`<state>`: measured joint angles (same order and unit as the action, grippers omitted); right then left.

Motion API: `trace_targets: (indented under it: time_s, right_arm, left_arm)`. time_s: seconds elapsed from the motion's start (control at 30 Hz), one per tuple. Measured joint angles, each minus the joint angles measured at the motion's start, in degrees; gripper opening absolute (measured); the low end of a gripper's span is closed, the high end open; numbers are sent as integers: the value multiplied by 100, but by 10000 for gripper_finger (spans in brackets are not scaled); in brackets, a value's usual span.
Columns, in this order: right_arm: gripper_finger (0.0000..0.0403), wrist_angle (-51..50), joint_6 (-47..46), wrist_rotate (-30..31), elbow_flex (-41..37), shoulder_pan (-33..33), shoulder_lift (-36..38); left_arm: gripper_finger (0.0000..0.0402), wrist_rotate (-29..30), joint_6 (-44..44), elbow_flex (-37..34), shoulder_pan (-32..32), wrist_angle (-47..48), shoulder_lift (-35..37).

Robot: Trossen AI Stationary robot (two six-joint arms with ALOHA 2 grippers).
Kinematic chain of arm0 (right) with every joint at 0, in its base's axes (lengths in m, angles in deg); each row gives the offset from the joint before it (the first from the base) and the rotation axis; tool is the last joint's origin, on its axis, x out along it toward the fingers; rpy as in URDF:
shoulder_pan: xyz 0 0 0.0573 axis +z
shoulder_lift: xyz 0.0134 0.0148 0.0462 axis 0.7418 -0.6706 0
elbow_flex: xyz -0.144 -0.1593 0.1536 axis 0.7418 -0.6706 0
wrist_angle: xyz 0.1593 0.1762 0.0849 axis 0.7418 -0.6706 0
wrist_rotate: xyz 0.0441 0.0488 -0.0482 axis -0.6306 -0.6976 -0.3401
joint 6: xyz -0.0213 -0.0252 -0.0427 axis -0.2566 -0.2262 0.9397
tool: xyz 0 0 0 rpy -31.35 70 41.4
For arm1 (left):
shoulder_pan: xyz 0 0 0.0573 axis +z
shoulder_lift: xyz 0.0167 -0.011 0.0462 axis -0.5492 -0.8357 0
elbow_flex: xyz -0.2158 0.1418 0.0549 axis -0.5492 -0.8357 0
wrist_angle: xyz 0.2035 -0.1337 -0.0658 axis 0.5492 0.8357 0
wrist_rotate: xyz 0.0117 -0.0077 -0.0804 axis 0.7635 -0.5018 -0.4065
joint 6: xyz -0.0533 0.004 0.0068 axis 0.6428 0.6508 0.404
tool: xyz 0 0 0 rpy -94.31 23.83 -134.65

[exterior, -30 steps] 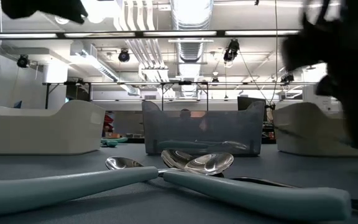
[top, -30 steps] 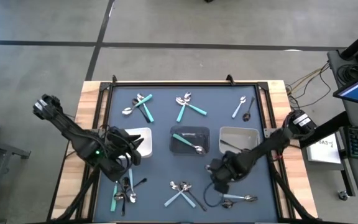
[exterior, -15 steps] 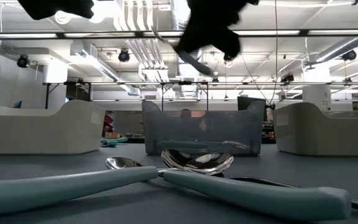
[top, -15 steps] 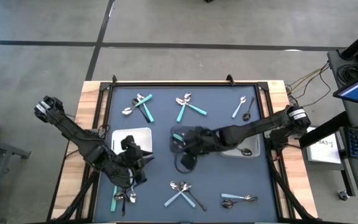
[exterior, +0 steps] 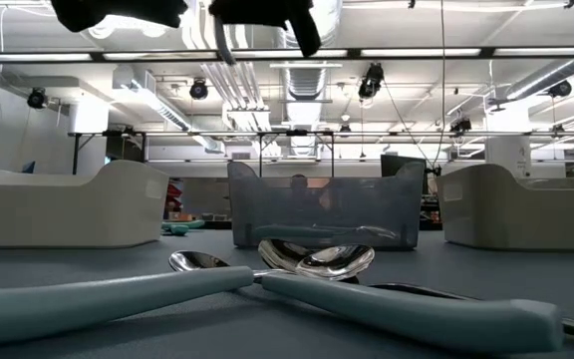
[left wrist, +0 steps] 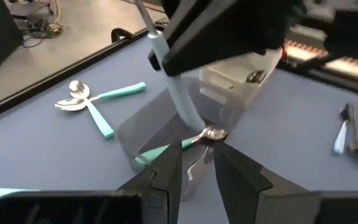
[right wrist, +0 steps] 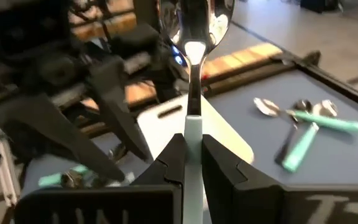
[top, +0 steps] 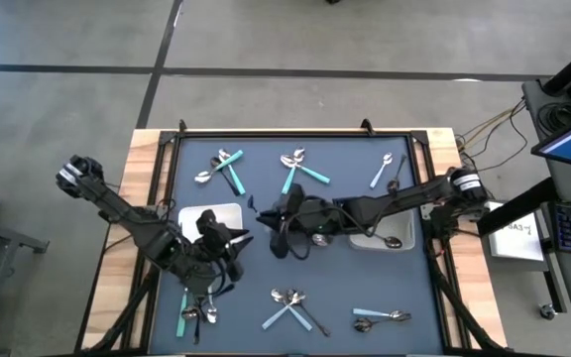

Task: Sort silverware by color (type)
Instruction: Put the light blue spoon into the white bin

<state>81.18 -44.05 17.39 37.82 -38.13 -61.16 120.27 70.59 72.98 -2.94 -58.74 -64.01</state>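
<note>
Right wrist view: right gripper (right wrist: 191,163) clamped on light-blue-handled spoon (right wrist: 193,37); advice: carry level, release low over matching tray.

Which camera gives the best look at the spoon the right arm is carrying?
The right wrist view: the light-blue-handled spoon fills the frame, clamped in the right pincer. The left wrist view shows only its handle; the high and low views barely show it.

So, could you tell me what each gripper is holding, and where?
The right gripper grips a light-blue-handled spoon by its handle; the left gripper holds nothing.
</note>
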Motion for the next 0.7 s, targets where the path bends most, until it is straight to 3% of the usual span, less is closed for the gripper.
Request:
trace_targets:
  time_s: [0.2,0.37,0.7]
  right_arm:
    - [20,301,249,10,-2,-8,-95]
    - [20,331,327,-7,-2,-2,-92]
    - [20,440,602,-7,-2,-4,-99]
  left_arm:
    - [76,48,81,0,176,-306,-141]
    - [76,556,347,0,223,-370,-166]
    - [76,408,320,0,476,-535,-164]
